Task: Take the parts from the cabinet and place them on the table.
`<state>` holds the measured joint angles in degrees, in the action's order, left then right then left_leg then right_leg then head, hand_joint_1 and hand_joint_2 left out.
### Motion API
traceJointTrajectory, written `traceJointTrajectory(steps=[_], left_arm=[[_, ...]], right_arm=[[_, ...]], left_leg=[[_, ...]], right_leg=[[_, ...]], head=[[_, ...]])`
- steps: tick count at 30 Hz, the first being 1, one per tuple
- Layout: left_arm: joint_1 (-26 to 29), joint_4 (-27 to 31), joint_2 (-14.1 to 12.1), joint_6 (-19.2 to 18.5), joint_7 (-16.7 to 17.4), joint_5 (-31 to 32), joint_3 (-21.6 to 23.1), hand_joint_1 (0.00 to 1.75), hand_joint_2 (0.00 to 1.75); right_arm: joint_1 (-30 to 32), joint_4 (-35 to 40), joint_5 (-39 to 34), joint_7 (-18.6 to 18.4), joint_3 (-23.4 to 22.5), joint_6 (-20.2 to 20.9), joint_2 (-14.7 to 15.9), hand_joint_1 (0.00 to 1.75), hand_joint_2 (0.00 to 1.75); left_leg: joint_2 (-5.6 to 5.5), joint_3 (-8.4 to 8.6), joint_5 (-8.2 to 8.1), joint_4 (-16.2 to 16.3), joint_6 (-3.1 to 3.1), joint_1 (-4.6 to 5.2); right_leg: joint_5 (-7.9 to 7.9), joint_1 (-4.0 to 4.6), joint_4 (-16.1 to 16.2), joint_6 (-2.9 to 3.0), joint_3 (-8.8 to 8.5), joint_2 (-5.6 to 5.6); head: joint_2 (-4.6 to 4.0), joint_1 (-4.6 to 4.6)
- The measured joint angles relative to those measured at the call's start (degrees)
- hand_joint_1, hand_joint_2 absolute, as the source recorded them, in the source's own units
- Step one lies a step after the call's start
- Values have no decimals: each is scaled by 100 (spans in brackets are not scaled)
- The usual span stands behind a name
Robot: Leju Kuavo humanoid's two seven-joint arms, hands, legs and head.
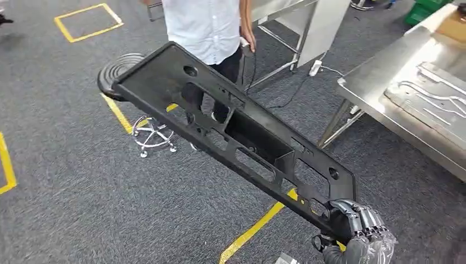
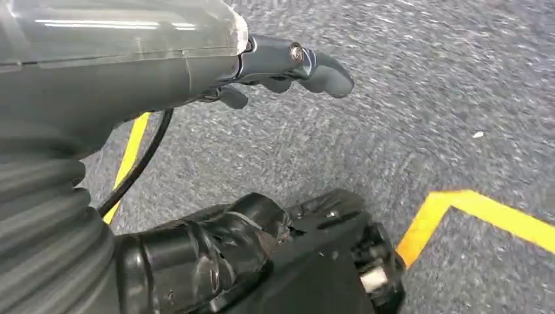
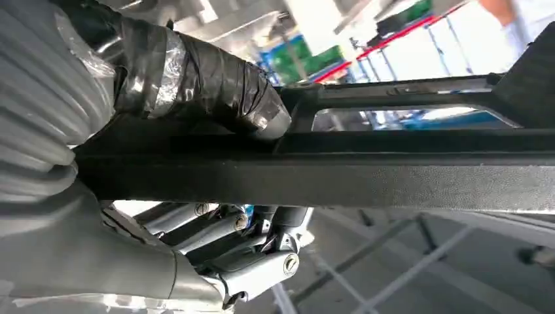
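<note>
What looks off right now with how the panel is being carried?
The long black panel is held only at one end by the right hand, so it sticks far out, tilted, toward the person standing close by. Its far end hangs over the round stool. The steel table sits off to the right.

Grey ribbed wrist cover [image 2: 46, 216], silver-fingered right hand [image 1: 360, 223] (thumb taped black).
</note>
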<state>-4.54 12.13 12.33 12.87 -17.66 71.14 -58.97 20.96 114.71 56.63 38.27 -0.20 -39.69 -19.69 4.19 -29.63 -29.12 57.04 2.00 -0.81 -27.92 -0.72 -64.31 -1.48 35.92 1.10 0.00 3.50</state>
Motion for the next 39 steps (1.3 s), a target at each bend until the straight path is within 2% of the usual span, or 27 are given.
traceJointTrajectory(steps=[1, 2, 6, 8, 9, 11, 12, 13, 15, 16, 17, 18, 21, 22, 23, 24, 26, 27, 28, 30, 31, 32, 33, 36, 37, 38, 39], left_arm=[[-1, 0, 0, 0, -2, 0, 0, 0, 175], [1, 0, 0, 0, -19, -2, 0, 0, 175], [-44, 0, -2, 0, -44, -24, 0, 0, 175], [-45, 0, -7, 0, -61, -26, 0, 0, 175], [-39, 0, -7, -2, -63, -26, 0, 0, 175], [-21, 0, -7, -11, -81, -26, 0, 0, 175], [-5, 0, -7, -30, -109, -26, 0, 0, 175], [13, 0, -9, -39, -137, -24, 0, 0, 175], [4, 0, -17, -70, -173, -24, 0, 0, 175], [3, 0, -20, -87, -181, -24, 0, 0, 175], [18, 0, -28, -100, -188, -24, -2, 0, 175], [8, 0, -28, -105, -208, -24, -2, 0, 175], [-3, 0, -31, -107, -225, -26, 0, 0, 175], [-5, 2, -24, -116, -232, -31, -2, 0, 175], [-11, 0, -28, -116, -241, -33, -2, 0, 175], [-9, 0, -28, -122, -240, -31, -2, 0, 175], [13, 0, -33, -122, -240, -33, -2, 0, 175], [19, 0, -37, -122, -238, -35, -2, 0, 175], [20, 0, -42, -125, -236, -33, -2, 0, 175], [7, 0, -39, -129, -236, -31, -2, 0, 175], [2, 0, -39, -129, -236, -31, -2, 0, 175], [5, 0, -37, -131, -236, -31, -2, 0, 175], [5, 0, -37, -133, -236, -31, -2, 0, 175], [-26, 0, -37, -157, -234, -28, -2, 0, 175], [-33, 0, -39, -168, -236, -28, -2, 0, 175], [-33, 0, -42, -173, -236, -28, -2, 0, 175], [-30, 0, -42, -173, -238, -28, -2, 0, 175]], right_arm=[[-3, 0, 0, 6, 0, 0, 0, 175, 175], [-19, -2, -2, 15, 0, 0, 0, 175, 175], [-1, -2, -7, 22, -2, 0, -7, 175, 175], [-11, -4, -4, 33, 0, 0, -20, 175, 175], [-14, -13, -4, 37, 7, 0, -28, 175, 175], [-12, -22, -4, 46, 9, 0, -31, 175, 175], [-10, -35, -4, 50, 9, 0, -31, 175, 175], [-7, -52, -4, 63, 9, 0, -31, 175, 175], [-6, -59, -4, 83, 9, 0, -31, 175, 175], [-6, -59, -2, 89, 9, 0, -31, 175, 175], [-12, -65, -4, 90, 11, 0, -31, 175, 175], [-18, -74, -4, 90, 22, 0, -33, 175, 175], [5, -74, -2, 96, 26, 0, -33, 175, 175], [13, -76, 0, 96, 26, -2, -33, 175, 175], [10, -76, 0, 96, 26, 0, -31, 175, 175], [-2, -79, 2, 96, 28, 0, -31, 175, 175], [-1, -90, 2, 98, 33, 0, -31, 175, 175], [0, -98, 2, 98, 33, 0, -31, 175, 175], [4, -107, 2, 98, 33, 0, -31, 175, 175], [5, -114, 2, 81, 31, 0, -28, 175, 175], [3, -114, 2, 83, 33, 0, -28, 175, 175], [-6, -114, 2, 83, 33, 0, -28, 175, 175], [-15, -114, 15, 83, 39, 0, -28, 175, 175], [4, -116, 18, 79, 48, 0, -28, 175, 175], [4, -114, 18, 79, 48, -2, -28, 175, 175], [0, -114, 18, 79, 50, -2, -28, 175, 175], [-13, -116, 26, 79, 57, 0, -28, 175, 175]], left_leg=[[47, 36, -23, 1, -27, 10], [99, 41, -49, 10, -68, 54], [322, 112, -96, -4, -165, 63], [-188, -15, -355, 323, -228, 16], [-316, -227, -599, 759, -237, 10], [-367, -670, -975, 1669, -260, 11], [-367, -780, -971, 1872, -263, 10], [-368, -744, -780, 1746, -256, 10], [-423, -400, -234, 913, -230, 8], [-597, -201, 3, 433, -210, -3], [-908, -130, -50, 244, -173, -29], [-905, -125, -39, 149, -162, -29], [-728, -101, -8, 136, -71, -1], [-634, -83, 34, 78, -8, -48], [-579, -73, 43, 51, 23, -38], [-498, -77, 40, 51, 54, -28], [-319, -79, 23, 55, 72, -13], [-235, -79, 16, 58, 67, -11], [-160, -71, 8, 59, 65, -10], [-25, -31, -26, 59, 43, -8], [29, 6, -45, 58, 21, -2], [78, 29, -65, 54, -6, 7], [122, 20, -85, 71, -44, 39], [310, 87, -92, 29, -109, 53], [281, 65, -154, 57, -148, 49], [-55, 38, -250, 201, -186, 25], [-277, -120, -455, 544, -191, 17]], right_leg=[[100, 27, 466, 40, -255, 271], [15, 115, 563, 74, -296, 392], [56, 79, 601, 193, -259, 114], [89, 37, 632, 261, -292, 11], [88, 35, 632, 284, -283, -45], [87, 45, 625, 296, -272, -188], [87, 47, 615, 296, -273, -272], [86, 46, 601, 295, -281, -368], [75, 37, 566, 280, -283, -534], [63, 35, 547, 259, -279, -597], [59, 37, 527, 239, -252, -641], [61, 54, 485, 197, -204, -731], [123, 30, 528, 70, -161, -917], [78, 17, 477, 60, -150, -823], [-65, 61, 298, 40, -73, -495], [-292, 56, -76, 12, 111, -307], [-688, 27, -973, -28, 540, -174], [-731, 14, -1216, -40, 657, -160], [-639, 1, -1181, -46, 637, -146], [-170, -2, -370, -22, 188, -71], [64, 15, 191, 19, -130, 58], [27, 76, 537, 63, -312, 367], [33, 124, 573, 91, -310, 362], [42, 132, 576, 133, -263, 162], [91, 33, 664, 196, -313, 95], [103, 37, 683, 211, -324, 48], [111, 31, 681, 248, -313, -4]], head=[[0, 0], [0, 2], [0, -4], [0, -9], [0, -11], [0, -11], [0, -11], [0, -11], [0, -11], [0, -11], [0, -9], [0, -9], [0, -9], [0, -15], [0, 23], [0, 24], [0, 24], [0, 26], [0, 26], [0, 28], [0, 26], [0, 26], [0, 28], [0, 24], [0, 20], [0, 20], [0, 13]])
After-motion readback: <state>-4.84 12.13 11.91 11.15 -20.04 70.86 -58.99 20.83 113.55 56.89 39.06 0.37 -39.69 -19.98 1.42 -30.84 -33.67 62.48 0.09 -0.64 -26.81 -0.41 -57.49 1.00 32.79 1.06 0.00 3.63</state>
